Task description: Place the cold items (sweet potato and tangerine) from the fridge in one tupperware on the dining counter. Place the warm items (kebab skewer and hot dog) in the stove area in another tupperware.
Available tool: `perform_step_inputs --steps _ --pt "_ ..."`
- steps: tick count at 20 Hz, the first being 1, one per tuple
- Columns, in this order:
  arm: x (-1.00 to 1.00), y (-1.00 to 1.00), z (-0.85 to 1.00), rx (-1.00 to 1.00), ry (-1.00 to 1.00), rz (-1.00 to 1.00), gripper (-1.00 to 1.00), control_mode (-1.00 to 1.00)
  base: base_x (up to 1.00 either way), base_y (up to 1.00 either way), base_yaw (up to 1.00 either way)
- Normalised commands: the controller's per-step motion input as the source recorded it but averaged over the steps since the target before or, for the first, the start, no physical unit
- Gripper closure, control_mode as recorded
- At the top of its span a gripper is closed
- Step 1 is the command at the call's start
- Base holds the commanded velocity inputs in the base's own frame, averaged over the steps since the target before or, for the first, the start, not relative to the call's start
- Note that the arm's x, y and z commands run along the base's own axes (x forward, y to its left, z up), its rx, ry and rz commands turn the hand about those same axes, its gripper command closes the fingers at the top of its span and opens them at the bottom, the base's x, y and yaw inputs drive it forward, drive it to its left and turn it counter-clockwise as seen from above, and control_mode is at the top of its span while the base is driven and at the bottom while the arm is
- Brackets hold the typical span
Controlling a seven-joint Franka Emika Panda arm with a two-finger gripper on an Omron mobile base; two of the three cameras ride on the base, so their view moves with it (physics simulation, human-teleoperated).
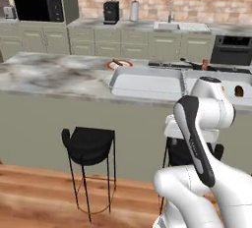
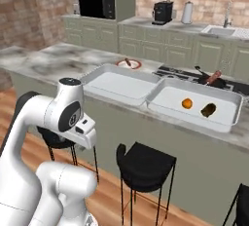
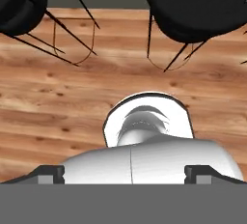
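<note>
Two tupperwares [image 2: 119, 84] sat side by side on the counter [image 2: 44, 62]; right tupperware [image 2: 194, 104] at 3 o'clock of the left held one tangerine [image 2: 186, 103] and one sweet potato [image 2: 208, 109]. One plate [image 2: 129, 64] at 12 o'clock of the left tray. Two stools [image 3: 193, 6] over wooden floor [image 3: 72, 97]. Pincer [image 3: 125, 175] spread wide, gripping nothing. No readable writing.

Tangerine [image 2: 187, 103] beside sweet potato [image 2: 208, 110] in right tupperware [image 2: 160, 104], left tupperware [image 2: 97, 80] empty
</note>
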Motion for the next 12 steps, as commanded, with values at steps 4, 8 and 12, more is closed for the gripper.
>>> perform_step_inputs --steps 4,8,12 --pt "0.0 0.0 0.0 0.0 0.0 0.0 -1.0 1.0 0.48 1.0 -0.1" --pt "0.0 0.0 0.0 0.0 0.0 0.0 -1.0 1.0 0.51 1.0 -0.24" --pt "0.0 0.0 0.0 0.0 0.0 0.0 -1.0 1.0 0.16 1.0 -0.13"
